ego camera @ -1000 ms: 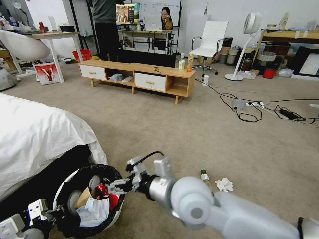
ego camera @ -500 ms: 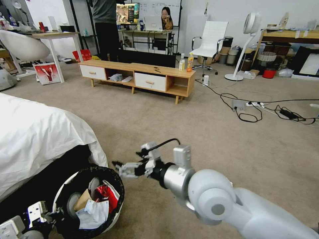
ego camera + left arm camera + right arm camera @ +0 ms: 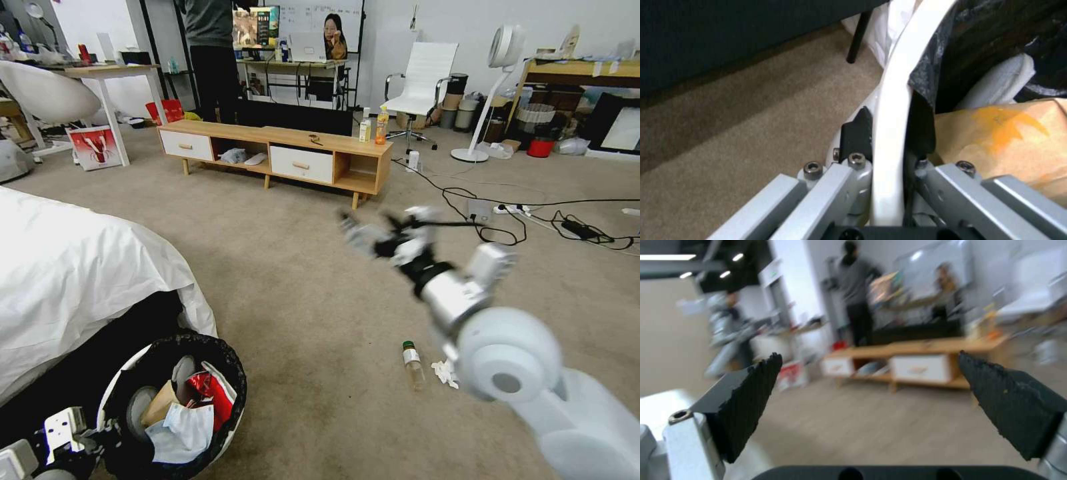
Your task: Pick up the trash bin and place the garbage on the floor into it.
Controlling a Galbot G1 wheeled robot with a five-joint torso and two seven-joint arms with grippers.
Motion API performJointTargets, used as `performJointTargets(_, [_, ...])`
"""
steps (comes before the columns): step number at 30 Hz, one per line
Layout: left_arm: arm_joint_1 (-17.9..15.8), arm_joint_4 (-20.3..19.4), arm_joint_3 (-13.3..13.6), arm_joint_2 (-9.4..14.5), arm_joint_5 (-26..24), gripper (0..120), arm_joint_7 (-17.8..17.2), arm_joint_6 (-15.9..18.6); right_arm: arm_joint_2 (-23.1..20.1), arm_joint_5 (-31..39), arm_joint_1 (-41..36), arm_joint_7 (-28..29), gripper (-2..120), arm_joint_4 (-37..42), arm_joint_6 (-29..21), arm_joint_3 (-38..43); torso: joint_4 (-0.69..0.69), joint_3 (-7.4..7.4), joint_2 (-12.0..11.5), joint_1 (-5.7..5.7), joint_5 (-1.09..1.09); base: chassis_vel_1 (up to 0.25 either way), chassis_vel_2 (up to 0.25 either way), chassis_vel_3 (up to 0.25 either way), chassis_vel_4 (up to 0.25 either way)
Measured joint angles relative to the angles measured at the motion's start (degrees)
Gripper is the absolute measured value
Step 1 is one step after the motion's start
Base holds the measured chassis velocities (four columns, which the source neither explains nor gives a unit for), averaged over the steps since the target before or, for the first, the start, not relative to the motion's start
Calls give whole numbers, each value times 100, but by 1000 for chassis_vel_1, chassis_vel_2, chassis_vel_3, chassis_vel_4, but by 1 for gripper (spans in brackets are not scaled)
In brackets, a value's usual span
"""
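Beige carpet (image 3: 320, 280) | left gripper (image 3: 889, 140) clamps trash bin (image 3: 230, 427) rim, cardboard (image 3: 996, 140), packet (image 3: 210, 390), face mask inside | right gripper (image 3: 871, 386) spread wide, empty, raised

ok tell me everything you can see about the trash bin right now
The trash bin is round, white, plastic-looking, lined with a black bag folded over its rim. It sits low beside the white-sheeted bed, tilted so its mouth faces the head camera. Inside lie a brown cardboard piece, a red-white snack packet and a pale blue face mask. The left gripper is clamped on its rim, one black pad outside the wall and one inside against the bag.
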Motion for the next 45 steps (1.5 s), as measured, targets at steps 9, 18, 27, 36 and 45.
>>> performJointTargets(9, [56,-157,60,-246,246,1,56,0,231,-1979,-1866,-653,100,156,1049,1857,1,0,0,0,1,0,0,0,0])
performJointTargets(18, [54,-197,108,-368,568,1,225,0,763,-3414,-3629,-913,100,499,1368,2735,2,0,0,0,-1,0,0,0,0])
performJointTargets(27, [35,-276,151,-470,595,1,308,0,1764,-4839,-4426,-820,100,480,1595,2841,1,0,0,0,0,0,0,0,0])
performJointTargets(36, [6,-286,210,-496,672,1,401,0,2398,-5623,-4946,-864,100,417,1733,2575,2,0,0,0,-2,0,0,0,0])
performJointTargets(45, [-48,-263,187,-469,698,1,531,0,2515,-5769,-5103,-861,100,297,1849,2487,2,0,0,0,-1,0,0,0,0])
